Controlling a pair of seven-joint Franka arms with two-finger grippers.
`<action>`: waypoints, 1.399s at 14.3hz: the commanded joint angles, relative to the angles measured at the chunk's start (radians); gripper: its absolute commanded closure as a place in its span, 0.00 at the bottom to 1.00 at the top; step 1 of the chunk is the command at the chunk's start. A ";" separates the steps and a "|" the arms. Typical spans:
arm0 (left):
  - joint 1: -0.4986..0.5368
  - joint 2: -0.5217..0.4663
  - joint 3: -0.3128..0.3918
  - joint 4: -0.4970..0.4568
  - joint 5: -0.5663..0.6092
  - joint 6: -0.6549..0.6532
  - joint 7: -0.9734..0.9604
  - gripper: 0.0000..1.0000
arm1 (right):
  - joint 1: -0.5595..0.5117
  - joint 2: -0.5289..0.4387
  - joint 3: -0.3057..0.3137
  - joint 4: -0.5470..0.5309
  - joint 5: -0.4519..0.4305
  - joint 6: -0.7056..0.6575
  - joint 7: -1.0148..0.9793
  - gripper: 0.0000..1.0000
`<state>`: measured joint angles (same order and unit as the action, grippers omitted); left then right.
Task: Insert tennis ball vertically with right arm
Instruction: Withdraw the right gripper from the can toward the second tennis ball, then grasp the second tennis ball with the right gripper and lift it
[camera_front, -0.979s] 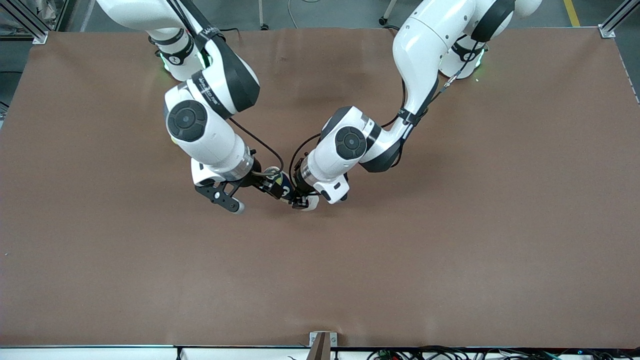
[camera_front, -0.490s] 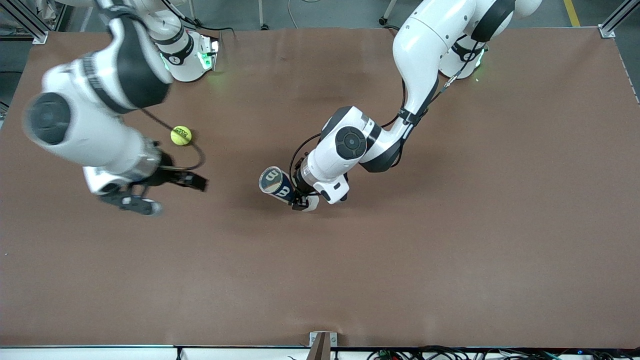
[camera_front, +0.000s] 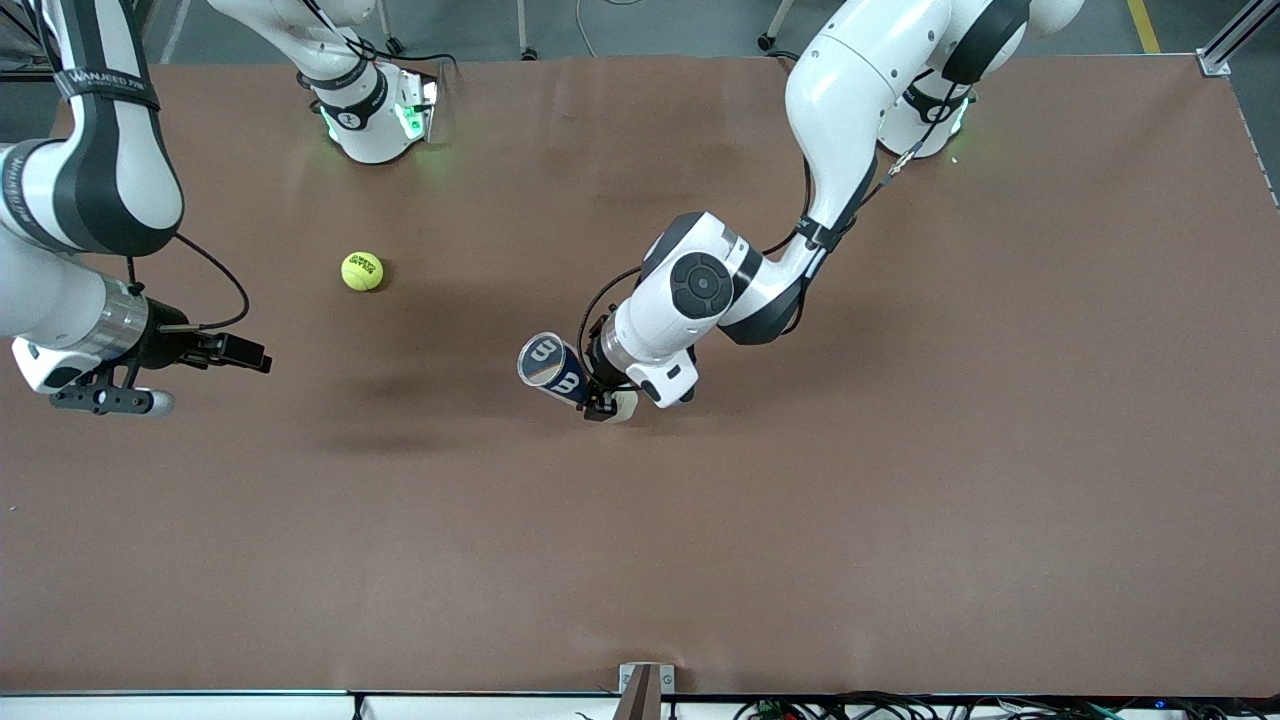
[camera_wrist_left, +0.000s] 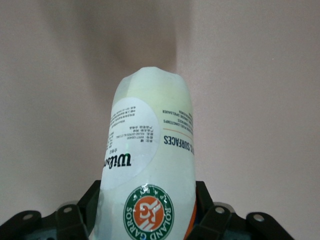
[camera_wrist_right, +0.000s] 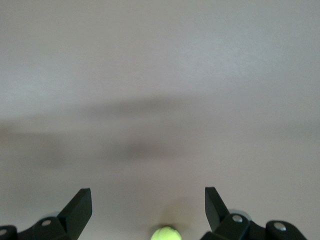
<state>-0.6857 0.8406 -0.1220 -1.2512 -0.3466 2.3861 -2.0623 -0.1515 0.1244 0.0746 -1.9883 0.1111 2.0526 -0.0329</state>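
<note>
A brown tabletop (camera_front: 900, 520) fills nearly the whole front view, its surface plain and matte. At the 2 upper corners stand silver aluminium frame posts (camera_front: 1225, 45), with grey floor (camera_front: 680, 25) showing above the tabletop's upper edge. Along the lower edge sits a small metal bracket (camera_front: 645, 680) at the middle, and a tangle of dark cables (camera_front: 900, 708) runs under that edge toward the left arm's end.
</note>
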 joint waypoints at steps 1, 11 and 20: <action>-0.002 -0.006 0.002 0.007 -0.022 -0.007 0.027 0.22 | -0.019 -0.106 0.024 -0.294 -0.005 0.214 -0.021 0.00; -0.003 -0.006 0.002 0.006 -0.022 -0.008 0.022 0.28 | -0.029 -0.108 0.025 -0.616 -0.002 0.313 -0.018 0.00; -0.005 -0.011 0.001 0.007 -0.022 -0.035 0.019 0.28 | 0.006 -0.097 0.031 -0.646 0.080 0.227 -0.010 0.00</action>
<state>-0.6892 0.8406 -0.1236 -1.2511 -0.3466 2.3799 -2.0611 -0.1589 0.0714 0.0975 -2.6046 0.1416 2.2942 -0.0460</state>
